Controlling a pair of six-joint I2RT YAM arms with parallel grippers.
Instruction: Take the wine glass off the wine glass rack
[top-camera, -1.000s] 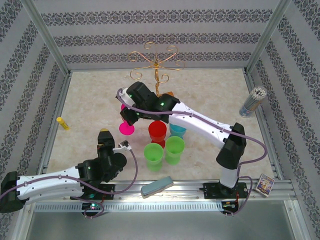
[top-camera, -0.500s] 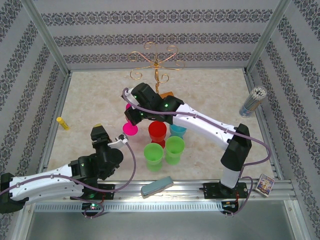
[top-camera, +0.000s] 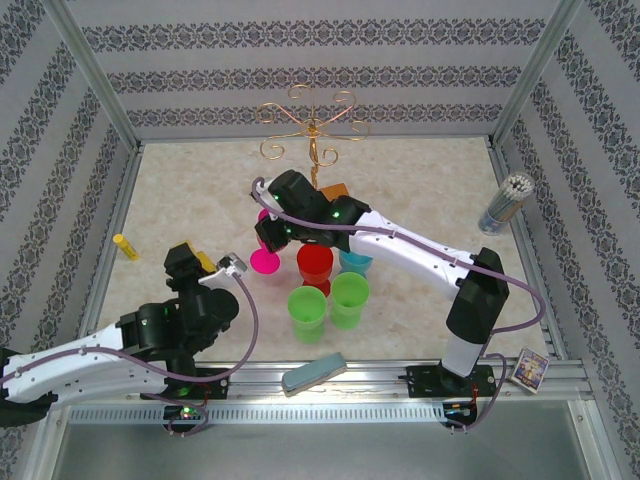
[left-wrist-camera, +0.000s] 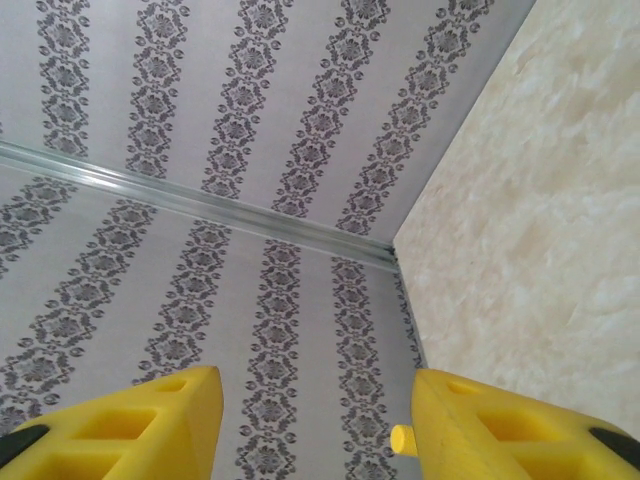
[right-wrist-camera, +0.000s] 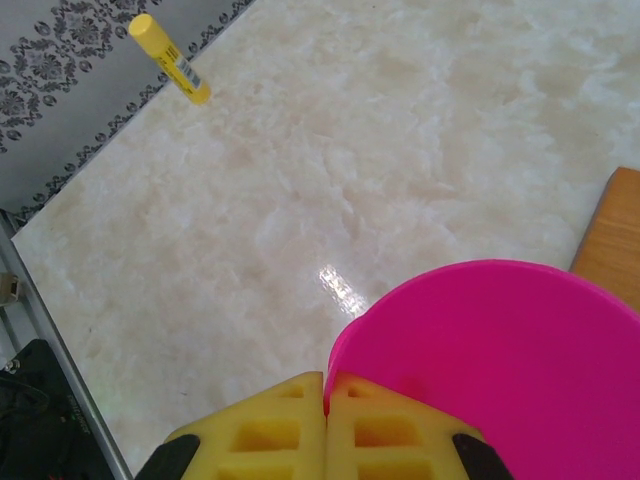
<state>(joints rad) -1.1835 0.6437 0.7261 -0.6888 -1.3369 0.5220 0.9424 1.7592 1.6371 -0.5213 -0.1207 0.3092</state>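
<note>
From the top camera I see the rack (top-camera: 312, 120) at the back of the table (top-camera: 440, 190), its gold arms bare. The wine glass (top-camera: 263, 262) is pink and is off the rack, in front of it and a little to the left, just beside the red cup (top-camera: 314, 262).

The right gripper (top-camera: 266, 240) is directly over the glass. In the right wrist camera its two yellow fingers (right-wrist-camera: 270, 430) are pressed together, and the thin pink rim of the glass (right-wrist-camera: 500, 350) goes down between them, so I read it as clamped on the glass wall. The glass bowl lies to the right of the fingers, and the wooden base (right-wrist-camera: 605, 240) of the rack is just behind it. A yellow stick (right-wrist-camera: 170, 58) lies far off by the wall.

The left gripper (top-camera: 207, 262) is near the glass, to its left, not touching it. In its own camera the fingers (left-wrist-camera: 150, 420) stand apart with nothing between them, facing the wall corner.
</note>
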